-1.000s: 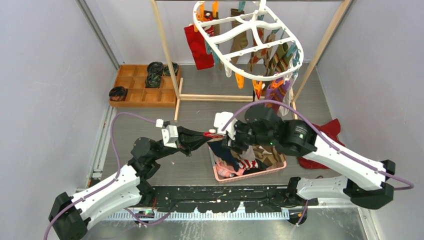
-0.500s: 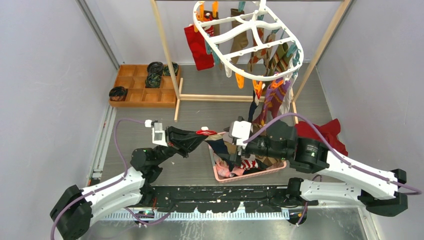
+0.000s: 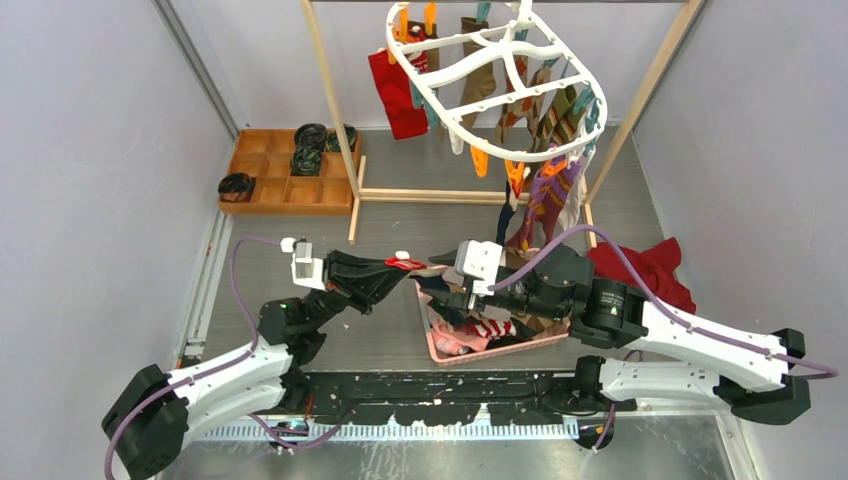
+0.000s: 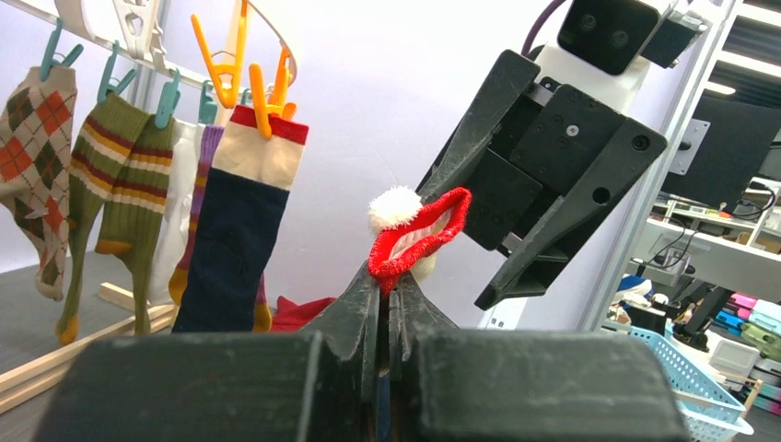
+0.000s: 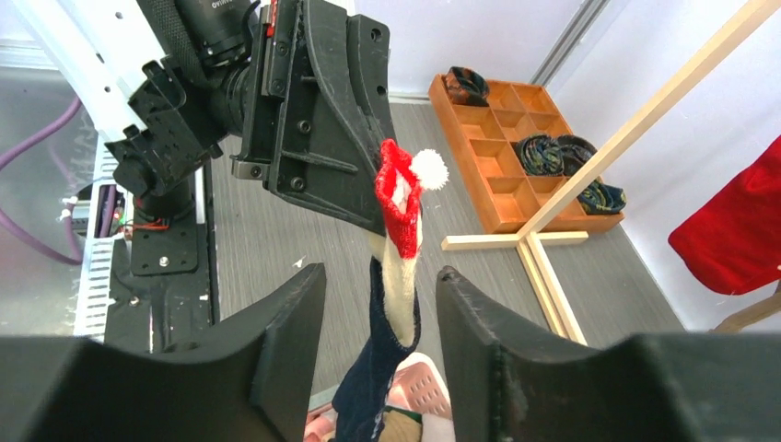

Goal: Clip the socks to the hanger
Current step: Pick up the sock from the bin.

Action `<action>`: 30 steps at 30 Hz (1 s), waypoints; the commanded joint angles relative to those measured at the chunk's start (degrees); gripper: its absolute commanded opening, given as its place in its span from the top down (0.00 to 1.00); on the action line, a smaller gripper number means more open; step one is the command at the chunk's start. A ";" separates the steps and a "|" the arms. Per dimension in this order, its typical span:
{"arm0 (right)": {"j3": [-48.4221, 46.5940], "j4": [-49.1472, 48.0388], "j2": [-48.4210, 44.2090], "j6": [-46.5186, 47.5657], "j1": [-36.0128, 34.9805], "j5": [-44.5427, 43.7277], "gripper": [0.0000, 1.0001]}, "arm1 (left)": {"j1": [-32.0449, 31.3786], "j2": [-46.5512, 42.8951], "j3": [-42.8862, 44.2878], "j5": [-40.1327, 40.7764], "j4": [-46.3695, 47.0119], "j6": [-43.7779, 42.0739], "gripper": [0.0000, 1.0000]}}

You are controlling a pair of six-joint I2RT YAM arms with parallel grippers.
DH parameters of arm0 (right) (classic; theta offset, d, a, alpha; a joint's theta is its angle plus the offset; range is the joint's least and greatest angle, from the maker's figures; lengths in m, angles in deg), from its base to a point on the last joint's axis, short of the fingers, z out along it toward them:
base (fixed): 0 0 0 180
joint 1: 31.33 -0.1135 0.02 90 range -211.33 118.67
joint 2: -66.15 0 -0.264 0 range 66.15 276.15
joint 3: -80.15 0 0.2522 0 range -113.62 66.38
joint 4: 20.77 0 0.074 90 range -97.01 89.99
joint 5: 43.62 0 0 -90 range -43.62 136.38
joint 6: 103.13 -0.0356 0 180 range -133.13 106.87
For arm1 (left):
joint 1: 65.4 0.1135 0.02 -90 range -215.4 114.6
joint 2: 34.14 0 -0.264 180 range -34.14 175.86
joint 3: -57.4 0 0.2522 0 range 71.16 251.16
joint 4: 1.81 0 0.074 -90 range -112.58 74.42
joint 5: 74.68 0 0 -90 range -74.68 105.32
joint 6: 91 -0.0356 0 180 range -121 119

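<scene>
1. The left gripper (image 4: 383, 299) is closed tight on the sock (image 4: 416, 230). It pinches the fabric just under the red cuff, and no gap shows between its fingers.
2. The right gripper (image 5: 379, 276) stands half open with one finger on each side of the hanging sock. I see no contact with the fabric.
3. The sock has a red ribbed cuff that stands open like a loop, with a white pompom on its edge. Under the cuff comes a cream band, then a navy body, soft and limp.
4. The sock hangs between the two grippers, and its lower part falls toward the pink basket (image 3: 470, 352) on the grey worktop (image 3: 400, 215). Its foot end seems to lie there among other socks (image 3: 500, 325).
5. The hanger (image 3: 452, 125) hangs higher at the back, well apart from the sock. It already bears hung socks (image 4: 241, 230) on its pegs (image 4: 224, 55).
6. Risk one: the pinch takes only a little fabric near the cuff, so a pull from the weight below could slide the sock out.
7. Risk two: the two grippers are very near each other. If the right one closes too high, I think its fingers can strike the left fingers instead of the cloth.
8. Risk three: if the foot end is tangled, lifting may drag other socks out of the basket.
9. Risk four: the pompom may sit in the way when a peg must bite the cuff.
</scene>
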 commanded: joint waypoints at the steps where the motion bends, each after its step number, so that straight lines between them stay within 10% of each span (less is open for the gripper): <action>1: -0.55 -5.35 0.93 0.30 -0.46 -0.16 0.54 | -0.21 -1.05 -0.11 0.88 4.18 1.07 1.00; 12: 0.93 -9.58 0.47 1.21 -0.56 -1.01 0.91 | -0.21 -1.95 -0.29 0.77 4.16 2.00 1.00; 20: 0.95 -9.35 -0.03 -0.11 -0.57 -3.19 0.99 | -0.25 -1.67 -0.30 0.37 4.16 2.42 0.99; 25: -2.87 -1.03 -2.91 -2.75 -0.54 -11.54 0.99 | -0.22 -4.57 -0.81 2.02 -1.98 0.20 0.41; 30: -6.27 10.88 -9.46 -6.85 -0.55 -18.03 0.99 | -0.21 -15.89 3.04 3.85 -30.62 -11.56 0.26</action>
